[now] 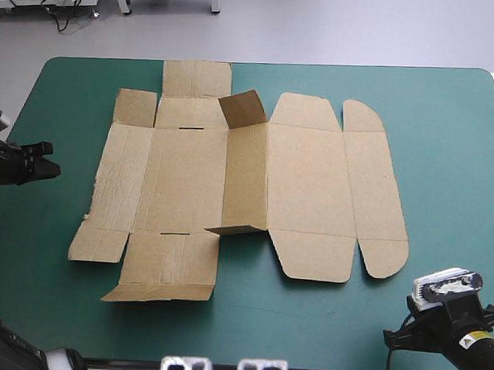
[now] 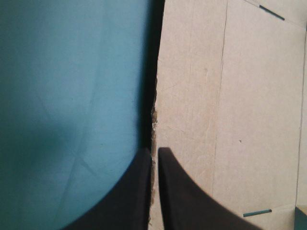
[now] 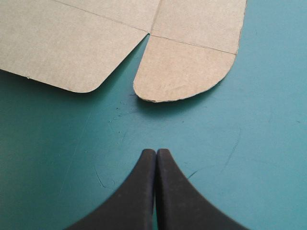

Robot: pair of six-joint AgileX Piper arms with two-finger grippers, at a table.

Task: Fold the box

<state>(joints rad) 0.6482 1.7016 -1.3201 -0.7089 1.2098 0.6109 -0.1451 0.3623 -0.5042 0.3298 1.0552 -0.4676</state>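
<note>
– Two black claws! What are they doing?
– They are holding nothing. The black left claw [image 1: 43,159] is waiting by the left edge of the wide teal-green surface [image 1: 447,162]. Its fingers [image 2: 182,201] are slightly apart with nothing between them. The black right claw [image 3: 156,150] is hanging over the near right corner, pressed together and empty.
– Where is the box lying?
– The flat brown cardboard box [image 1: 305,188] is lying spread open in the middle of the surface. One small square flap [image 1: 244,109] on the far side is standing up. The narrow strip [image 1: 247,185] in the middle is tipping up a little.
– So which step is going on?
– I am guessing the very start. No walls are standing up properly yet.
– What is the next move asking for?
– I am thinking a claw is going to need to open, slide a finger under an outer edge and tip a side up. The left claw is pointing along the rough edge of the long left panel [image 2: 192,96]. The right claw is pointing at the rounded corner flap [image 3: 184,72], a little way off it.
– Is there room?
– Plenty, I am thinking. Bare green is showing all around the sheet, most of it on the right. The far flaps are reaching close to the far edge, so pushing that way is looking risky.
</note>
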